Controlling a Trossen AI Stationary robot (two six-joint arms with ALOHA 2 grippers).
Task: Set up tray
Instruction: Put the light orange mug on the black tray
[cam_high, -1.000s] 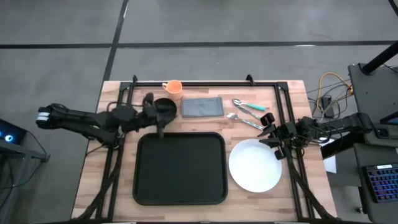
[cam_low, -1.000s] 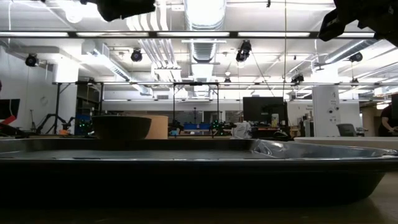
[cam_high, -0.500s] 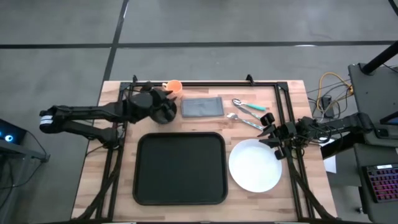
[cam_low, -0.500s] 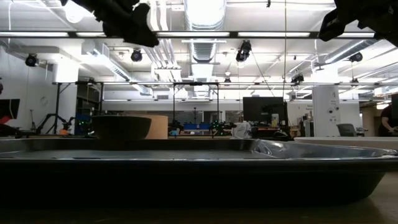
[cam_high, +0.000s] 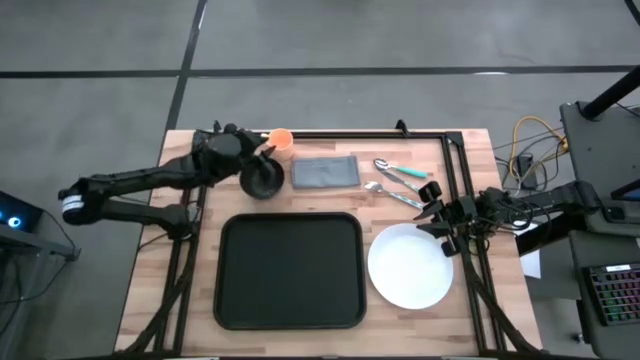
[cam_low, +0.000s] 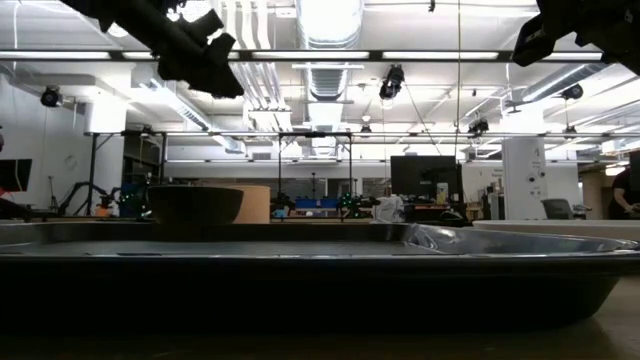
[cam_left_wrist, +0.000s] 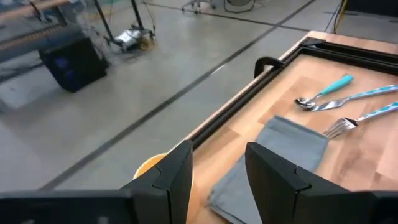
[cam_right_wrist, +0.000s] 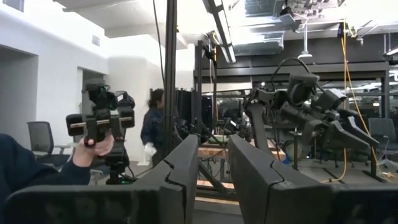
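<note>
Left end effector raised over the far left of the bench, fingers parted with nothing between them.

It is seen above the dark bowl and just beside the orange cup; in its wrist view the grey cloth and the teal-handled cutlery are shown past its separated fingers. The right end effector is held at the bench's right edge, near the round white plate, its fingers slightly apart and gripping nothing. The tray is lying flat at the middle of the bench's near side, nothing on it, just left of the plate.
</note>
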